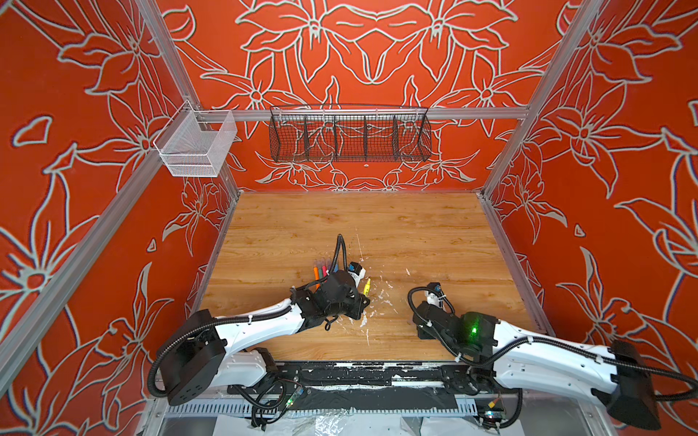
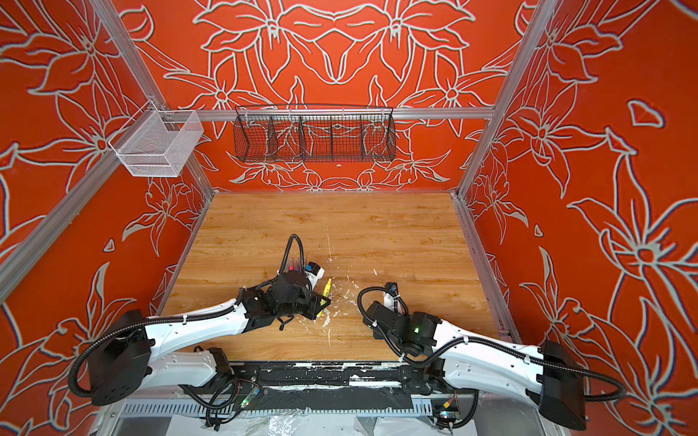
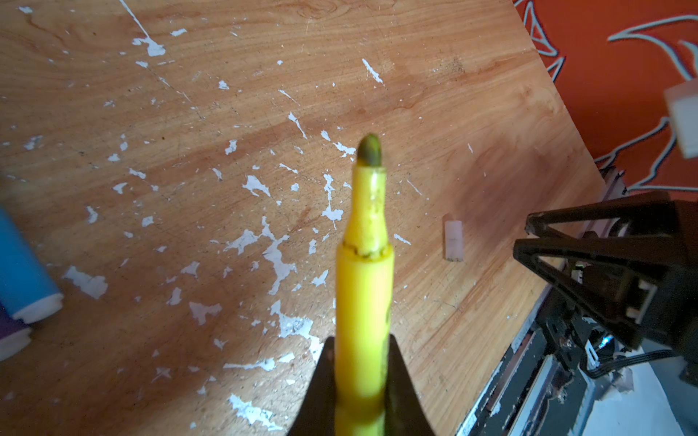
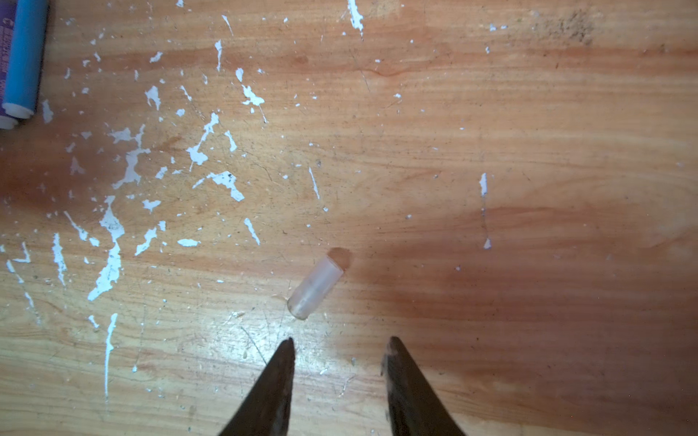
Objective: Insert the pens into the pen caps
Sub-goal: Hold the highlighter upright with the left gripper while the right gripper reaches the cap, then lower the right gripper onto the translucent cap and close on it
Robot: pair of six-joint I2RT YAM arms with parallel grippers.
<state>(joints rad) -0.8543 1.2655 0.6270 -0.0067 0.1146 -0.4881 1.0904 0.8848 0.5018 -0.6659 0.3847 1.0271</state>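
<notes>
- The left gripper (image 3: 360,339) has its two dark fingers (image 3: 321,381) pinching a yellow pen (image 3: 364,287) low on the barrel, one finger on each side.
- The pen runs straight out past those fingertips. Its bare, dark-stained felt tip (image 3: 370,151) has no cap on it and is held clear above the table (image 3: 472,113).
- The right gripper (image 4: 341,341) has its fingers (image 4: 272,389) spread, with an open gap and nothing between them.
- A clear cap (image 4: 315,288) lies on its side on the wood just beyond the right fingertips, slanted and touching neither.
- In the left wrist view this cap sits between the held pen and the right fingers.
- A blue pen (image 4: 24,56) and a purple pen (image 3: 11,336) lie touching side by side, well apart from both pairs of fingers, white end plugs showing.
- In a top view an orange pen (image 1: 315,272), a green pen (image 1: 320,272) and a pink pen (image 1: 324,270) lie in a row beyond the left gripper, partly hidden by its cable.
- White flecks (image 4: 113,226) dot the wood between the two pairs of fingers.
</notes>
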